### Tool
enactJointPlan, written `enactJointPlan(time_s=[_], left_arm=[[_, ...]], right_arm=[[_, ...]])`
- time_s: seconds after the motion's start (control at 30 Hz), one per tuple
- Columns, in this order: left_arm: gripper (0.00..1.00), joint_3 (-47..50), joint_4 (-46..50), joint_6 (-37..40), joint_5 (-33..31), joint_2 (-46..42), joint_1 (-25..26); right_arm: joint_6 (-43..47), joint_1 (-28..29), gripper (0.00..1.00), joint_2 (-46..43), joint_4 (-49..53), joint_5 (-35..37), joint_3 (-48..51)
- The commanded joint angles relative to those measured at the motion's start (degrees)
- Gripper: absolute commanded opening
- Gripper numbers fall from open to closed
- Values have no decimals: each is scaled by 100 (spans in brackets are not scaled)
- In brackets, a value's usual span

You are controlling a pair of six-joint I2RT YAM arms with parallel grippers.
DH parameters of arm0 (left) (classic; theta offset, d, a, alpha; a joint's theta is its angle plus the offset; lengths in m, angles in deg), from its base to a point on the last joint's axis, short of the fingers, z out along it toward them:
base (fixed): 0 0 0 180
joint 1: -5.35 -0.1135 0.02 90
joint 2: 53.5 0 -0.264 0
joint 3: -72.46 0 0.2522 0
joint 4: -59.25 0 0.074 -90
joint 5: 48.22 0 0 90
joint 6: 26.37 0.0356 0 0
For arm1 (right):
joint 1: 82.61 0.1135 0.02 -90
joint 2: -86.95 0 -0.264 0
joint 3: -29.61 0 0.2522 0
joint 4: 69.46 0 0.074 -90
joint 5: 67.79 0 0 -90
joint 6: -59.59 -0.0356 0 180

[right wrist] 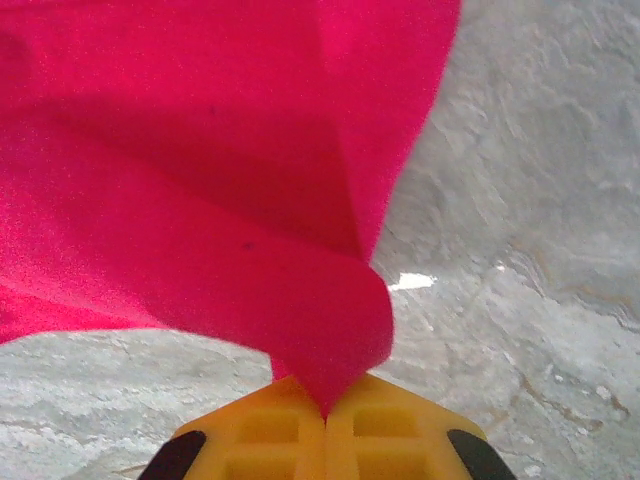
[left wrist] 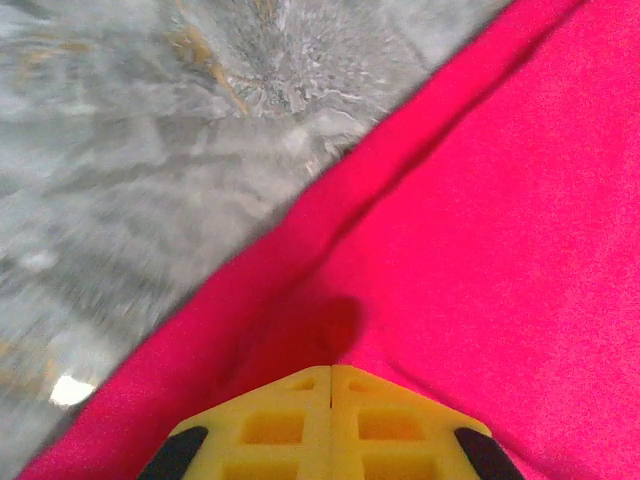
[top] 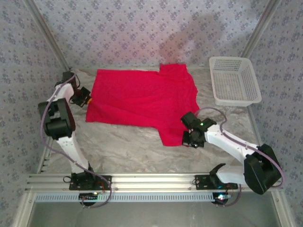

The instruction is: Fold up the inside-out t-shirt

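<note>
Where the grey crinkled table cover (top: 142, 146) spreads out, we record the red t-shirt (top: 137, 97) lying mostly flat at its centre, toward the far side. A white mesh basket (top: 235, 100) stands apart to the right. The right gripper (right wrist: 325, 400) is clamped on the shirt's near right corner, with the cloth lifted. The left gripper (left wrist: 330, 372) sits with jaws together at the shirt's left edge; we cannot tell whether cloth is caught.

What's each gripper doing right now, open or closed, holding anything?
Left gripper: closed at the t-shirt edge; whether cloth is pinched can't be told.
Right gripper: closed on a fold of the t-shirt.
</note>
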Motion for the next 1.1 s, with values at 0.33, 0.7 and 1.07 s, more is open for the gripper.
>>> enactJointPlan(time_s=[0.33,0.7,1.07], left_arm=[[35,1559,-42,163,-332,-1274,-432],[33,1691,-159,280,-303,-887,-145],[21,1437,80,316,-698,-736,-59]], right_arm=[[511,-107,0,502,-31,-213,-378],[661,-163,0,630,-175,-295,-389],[665,-168,0,610,-183,-345,-386]])
